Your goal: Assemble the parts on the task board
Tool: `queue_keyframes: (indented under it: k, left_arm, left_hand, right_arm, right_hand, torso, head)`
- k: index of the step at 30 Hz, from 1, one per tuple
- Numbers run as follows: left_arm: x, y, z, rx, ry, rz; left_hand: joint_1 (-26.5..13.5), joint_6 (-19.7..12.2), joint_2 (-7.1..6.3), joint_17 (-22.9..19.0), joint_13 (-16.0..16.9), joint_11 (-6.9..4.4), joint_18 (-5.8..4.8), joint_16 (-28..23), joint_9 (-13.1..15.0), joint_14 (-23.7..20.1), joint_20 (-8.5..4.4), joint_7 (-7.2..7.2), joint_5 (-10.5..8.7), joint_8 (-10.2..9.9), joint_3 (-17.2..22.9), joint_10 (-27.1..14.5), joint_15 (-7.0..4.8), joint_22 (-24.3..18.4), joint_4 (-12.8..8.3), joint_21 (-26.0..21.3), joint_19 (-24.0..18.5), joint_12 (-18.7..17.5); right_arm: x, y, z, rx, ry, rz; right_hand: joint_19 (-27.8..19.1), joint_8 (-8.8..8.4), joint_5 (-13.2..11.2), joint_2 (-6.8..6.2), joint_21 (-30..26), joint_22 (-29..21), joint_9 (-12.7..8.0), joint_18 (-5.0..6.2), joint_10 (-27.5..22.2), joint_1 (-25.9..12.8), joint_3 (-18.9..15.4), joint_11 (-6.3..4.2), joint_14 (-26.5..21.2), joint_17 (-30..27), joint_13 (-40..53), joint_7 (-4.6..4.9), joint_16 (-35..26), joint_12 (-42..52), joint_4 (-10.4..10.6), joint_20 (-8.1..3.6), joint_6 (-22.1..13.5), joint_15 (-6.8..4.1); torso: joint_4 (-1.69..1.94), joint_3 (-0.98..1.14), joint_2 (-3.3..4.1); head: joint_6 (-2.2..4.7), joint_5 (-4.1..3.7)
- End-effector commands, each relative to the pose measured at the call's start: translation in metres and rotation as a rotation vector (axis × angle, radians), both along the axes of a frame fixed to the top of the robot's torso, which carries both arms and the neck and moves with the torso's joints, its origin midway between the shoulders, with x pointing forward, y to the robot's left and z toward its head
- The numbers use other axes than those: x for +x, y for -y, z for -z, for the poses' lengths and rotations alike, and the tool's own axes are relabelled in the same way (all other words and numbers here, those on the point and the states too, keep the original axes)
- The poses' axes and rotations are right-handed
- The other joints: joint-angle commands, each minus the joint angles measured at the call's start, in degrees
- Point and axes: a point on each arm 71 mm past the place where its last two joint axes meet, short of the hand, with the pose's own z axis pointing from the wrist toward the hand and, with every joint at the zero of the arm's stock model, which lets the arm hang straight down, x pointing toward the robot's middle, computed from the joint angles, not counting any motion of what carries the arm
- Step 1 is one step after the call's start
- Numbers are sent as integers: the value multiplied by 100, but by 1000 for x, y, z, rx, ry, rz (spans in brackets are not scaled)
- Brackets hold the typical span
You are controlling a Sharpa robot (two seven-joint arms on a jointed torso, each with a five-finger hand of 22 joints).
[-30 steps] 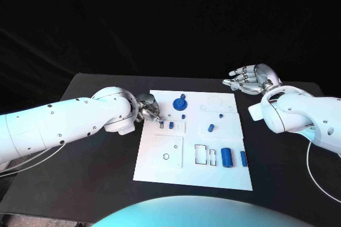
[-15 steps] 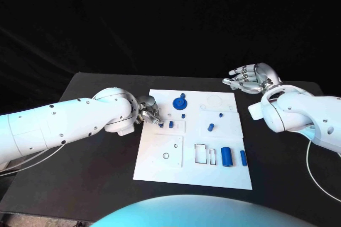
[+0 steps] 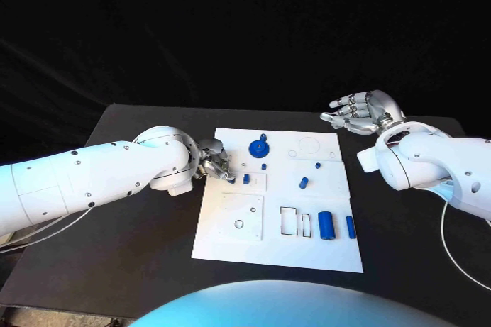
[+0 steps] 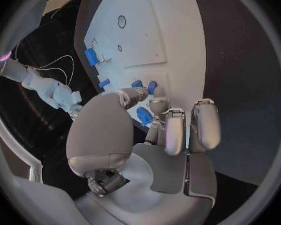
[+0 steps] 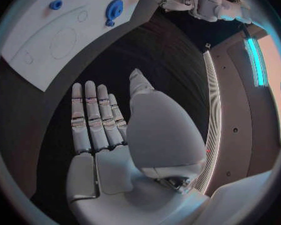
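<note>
The task board (image 3: 276, 220) is lying in the middle of the black bench (image 3: 123, 235). The left robot hand (image 3: 215, 160) is pinching a small blue part (image 4: 144, 116) at its edge. The right robot hand (image 3: 358, 113) is hanging open, well apart.

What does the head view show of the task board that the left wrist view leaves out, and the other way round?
Head view: the whole task board, including the slim blue piece near the robot's side, and the right hand open over bare table beyond the board's far right corner.

Left wrist view: the left hand's palm side, fingers curled down at small blue parts.

Both: the left hand at the board's left edge, and the white board.
</note>
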Motion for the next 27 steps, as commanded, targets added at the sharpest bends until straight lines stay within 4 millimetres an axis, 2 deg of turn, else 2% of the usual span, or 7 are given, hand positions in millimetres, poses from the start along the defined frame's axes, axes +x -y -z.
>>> queue_keyframes:
  k: [1,13,27]
  left_arm:
    - [-1,1,1,12,-13,17]
    - [1,4,2,13,-11,15]
    - [4,9,5,30,-36,30]
  left_hand:
    - [25,40,31,777,2,3,-33,27,6,425,-8,-6,25,24,1019,23,-41,8,-1024,19,33,35]
    - [21,47,29,777,5,3,-32,27,4,425,-10,-7,32,19,1019,27,-41,5,-1028,18,31,33]
    - [18,49,34,776,6,3,-33,26,3,425,-10,-7,35,17,1020,29,-41,8,-1026,20,32,32]
  right_arm:
    - [0,-2,0,-2,4,-20]
    - [-1,-2,0,-2,4,-20]
    - [-1,-2,0,-1,4,-22]
  right_hand:
    - [-18,29,-11,19,-28,-6,-6,63,-54,-49,-28,2,-40,-6,-4,273,-35,15,-7,16,-47,13]
    - [-18,29,-11,19,-28,-6,-6,63,-54,-49,-28,2,-40,-6,-4,273,-35,15,-7,16,-47,13]
    - [-18,29,-11,19,-28,-6,-6,63,-54,-49,-28,2,-40,-6,-4,273,-35,15,-7,16,-47,13]
  torso:
    - [-2,1,0]
    - [-2,0,6]
    - [-5,1,7]
  head:
    - [1,5]
    - [-2,0]
    - [-38,-6]
